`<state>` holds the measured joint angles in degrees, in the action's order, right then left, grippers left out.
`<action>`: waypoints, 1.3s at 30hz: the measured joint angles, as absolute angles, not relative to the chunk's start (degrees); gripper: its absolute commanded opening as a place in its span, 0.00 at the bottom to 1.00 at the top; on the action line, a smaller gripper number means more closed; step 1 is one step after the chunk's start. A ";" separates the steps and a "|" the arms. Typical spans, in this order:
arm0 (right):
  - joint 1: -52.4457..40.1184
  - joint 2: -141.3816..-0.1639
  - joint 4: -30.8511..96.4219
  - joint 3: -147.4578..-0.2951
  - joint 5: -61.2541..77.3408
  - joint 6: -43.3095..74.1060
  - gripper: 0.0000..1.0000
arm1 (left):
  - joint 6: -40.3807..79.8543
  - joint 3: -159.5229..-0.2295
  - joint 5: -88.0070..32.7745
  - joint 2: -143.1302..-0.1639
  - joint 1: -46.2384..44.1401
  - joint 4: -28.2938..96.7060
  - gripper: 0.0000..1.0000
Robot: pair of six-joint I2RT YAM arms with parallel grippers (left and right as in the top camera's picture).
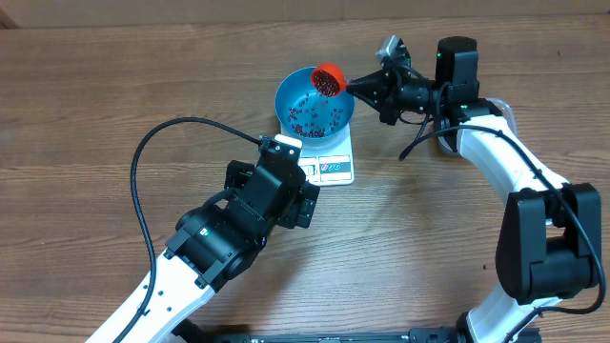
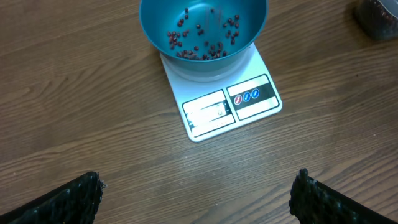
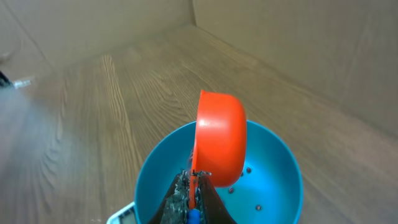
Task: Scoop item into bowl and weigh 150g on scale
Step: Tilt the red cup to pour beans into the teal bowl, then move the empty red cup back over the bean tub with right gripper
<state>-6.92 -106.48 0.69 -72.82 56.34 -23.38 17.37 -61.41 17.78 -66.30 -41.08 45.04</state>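
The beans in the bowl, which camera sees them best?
Left wrist view: it looks into the blue bowl, beans clear and unblocked. Overhead shows them tiny, near the orange scoop. Right wrist shows only a few; the scoop hides most.

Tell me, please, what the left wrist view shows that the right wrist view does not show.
Only the left wrist view: the whole front of the scale with its display, and the open left gripper low in the picture. Only the right wrist view: the orange scoop, tipped over the bowl and held by the shut right gripper. Both: the blue bowl with some beans inside.
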 measured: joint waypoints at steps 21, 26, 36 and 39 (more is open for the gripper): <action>-6.94 -106.48 -0.34 -72.82 60.12 -49.76 0.04 | 17.37 -61.43 17.78 -66.30 -41.08 45.19 0.99; -6.94 -106.48 -0.49 -72.82 62.30 -53.76 0.04 | 17.37 -61.41 17.78 -66.30 -41.08 45.19 0.99; -6.94 -106.48 -0.21 -72.82 66.22 -52.88 0.04 | 17.37 -61.41 17.78 -66.30 -41.08 45.19 0.99; -6.94 -106.48 -0.21 -72.82 68.58 -49.54 0.04 | 17.37 -61.43 17.78 -66.32 -41.08 45.19 0.99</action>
<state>-6.94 -106.48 -0.21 -72.82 68.58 -49.54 17.37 -61.43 17.78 -66.32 -41.08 45.19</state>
